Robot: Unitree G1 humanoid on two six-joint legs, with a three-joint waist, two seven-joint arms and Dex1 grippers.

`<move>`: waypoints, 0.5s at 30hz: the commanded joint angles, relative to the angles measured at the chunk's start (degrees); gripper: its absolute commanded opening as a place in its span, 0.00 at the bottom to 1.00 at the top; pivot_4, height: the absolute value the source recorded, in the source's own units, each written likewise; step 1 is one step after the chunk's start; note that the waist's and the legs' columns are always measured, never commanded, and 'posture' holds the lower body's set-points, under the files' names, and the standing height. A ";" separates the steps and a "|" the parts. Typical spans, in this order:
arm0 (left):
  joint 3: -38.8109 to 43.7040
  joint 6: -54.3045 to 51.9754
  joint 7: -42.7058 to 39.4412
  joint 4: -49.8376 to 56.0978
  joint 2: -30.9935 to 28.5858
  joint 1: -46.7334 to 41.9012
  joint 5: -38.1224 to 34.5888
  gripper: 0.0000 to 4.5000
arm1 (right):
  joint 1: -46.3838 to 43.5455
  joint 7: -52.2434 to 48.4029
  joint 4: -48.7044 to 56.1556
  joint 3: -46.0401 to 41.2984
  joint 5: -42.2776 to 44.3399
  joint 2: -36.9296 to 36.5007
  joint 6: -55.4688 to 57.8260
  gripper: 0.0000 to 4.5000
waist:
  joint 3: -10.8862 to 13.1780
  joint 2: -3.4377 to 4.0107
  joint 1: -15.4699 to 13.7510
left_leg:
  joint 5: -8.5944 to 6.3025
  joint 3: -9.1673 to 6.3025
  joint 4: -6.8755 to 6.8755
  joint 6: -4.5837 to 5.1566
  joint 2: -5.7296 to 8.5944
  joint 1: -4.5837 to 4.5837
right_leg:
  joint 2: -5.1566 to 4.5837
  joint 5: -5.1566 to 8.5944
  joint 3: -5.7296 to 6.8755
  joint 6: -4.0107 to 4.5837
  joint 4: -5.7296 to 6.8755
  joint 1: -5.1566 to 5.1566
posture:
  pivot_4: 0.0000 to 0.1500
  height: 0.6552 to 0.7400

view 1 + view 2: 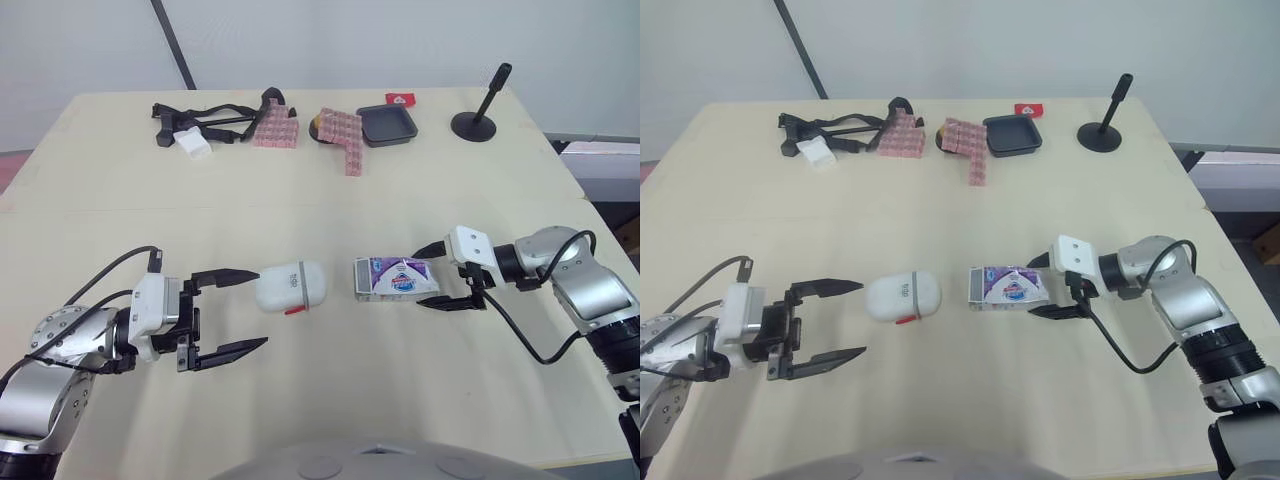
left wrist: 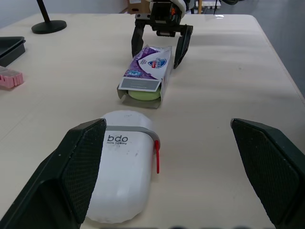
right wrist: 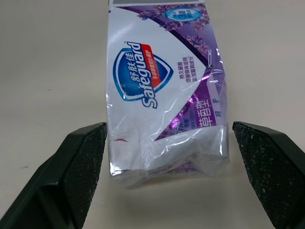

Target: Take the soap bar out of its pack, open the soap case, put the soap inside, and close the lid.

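My right claw gapes wide astride the crumpled end of the soap pack, nearer it than my left claw, also wide, beyond the soap case. The pack's long axis runs claw to case; its open end shows the soap bar. One pack, one bar, one case

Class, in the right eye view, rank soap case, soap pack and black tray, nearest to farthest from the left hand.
1. Soap case, just before the left hand.
2. Soap pack, between the right hand fingers.
3. Black tray, far side of the table.
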State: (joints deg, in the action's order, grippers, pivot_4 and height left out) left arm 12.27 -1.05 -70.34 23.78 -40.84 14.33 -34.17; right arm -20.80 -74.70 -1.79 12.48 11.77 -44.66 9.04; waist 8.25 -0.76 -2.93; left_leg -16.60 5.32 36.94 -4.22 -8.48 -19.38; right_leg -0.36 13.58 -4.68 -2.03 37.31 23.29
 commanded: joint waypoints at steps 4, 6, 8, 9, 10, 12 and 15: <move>0.04 0.34 0.59 2.33 0.06 0.33 -0.61 0.99 | 0.39 0.76 0.53 -0.85 0.11 0.58 -0.54 1.00 | 0.00 0.00 0.00 | 0.01 0.00 0.00 -0.01 0.00 0.00 | 0.00 0.00 0.00 0.00 0.01 0.00 | 1.00 0.97; -0.08 0.36 0.72 2.28 0.06 0.24 -0.53 1.00 | 0.40 1.08 0.22 -0.93 -0.14 0.74 -0.89 0.88 | 0.00 0.00 0.00 | 0.01 0.00 0.00 -0.01 0.00 0.00 | 0.00 0.00 0.00 0.00 0.01 0.00 | 1.00 0.97; -0.20 0.35 0.85 2.16 0.06 0.06 -0.47 1.00 | 0.29 1.28 0.01 -1.01 -0.30 0.87 -1.10 0.88 | 0.00 0.00 0.01 | 0.01 0.00 0.00 -0.02 0.01 0.01 | 0.00 0.00 0.00 0.00 0.02 0.00 | 1.00 0.97; -0.25 0.37 0.92 2.12 0.07 0.03 -0.43 1.00 | 0.30 1.30 0.01 -1.05 -0.33 0.88 -1.12 0.88 | 0.00 0.00 0.01 | 0.01 0.00 0.00 -0.02 0.01 0.01 | 0.00 0.00 0.00 0.00 0.02 0.00 | 1.00 0.97; -0.34 0.40 1.02 2.08 0.11 -0.02 -0.36 1.00 | 0.31 1.29 0.01 -1.07 -0.33 0.86 -1.16 0.88 | 0.00 0.00 0.01 | 0.01 0.00 0.00 -0.02 0.01 0.01 | 0.00 0.00 0.00 0.00 0.02 0.00 | 1.00 0.97; -0.49 0.45 1.19 2.03 0.18 -0.06 -0.26 1.00 | 0.32 1.31 0.00 -1.11 -0.34 0.84 -1.24 0.88 | 0.00 0.00 0.01 | 0.01 0.00 0.00 -0.02 0.01 0.01 | 0.00 0.00 0.00 0.00 0.02 0.00 | 1.00 0.97; -0.78 0.56 1.53 2.04 0.27 -0.02 -0.11 1.00 | 0.39 1.36 0.18 -1.14 -0.34 0.79 -1.34 0.88 | 0.00 0.00 0.01 | 0.01 0.00 0.00 -0.03 0.02 0.01 | 0.00 0.00 0.00 0.00 0.02 0.00 | 1.00 0.97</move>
State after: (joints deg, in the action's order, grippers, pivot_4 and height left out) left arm 11.22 -1.04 -69.02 23.94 -40.82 14.25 -34.08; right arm -20.39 -73.31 -1.91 12.48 11.45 -43.41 8.57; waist 8.25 -0.75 -2.92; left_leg -16.58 5.32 36.94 -4.24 -8.46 -19.37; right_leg -0.36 13.58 -4.68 -2.03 37.33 23.28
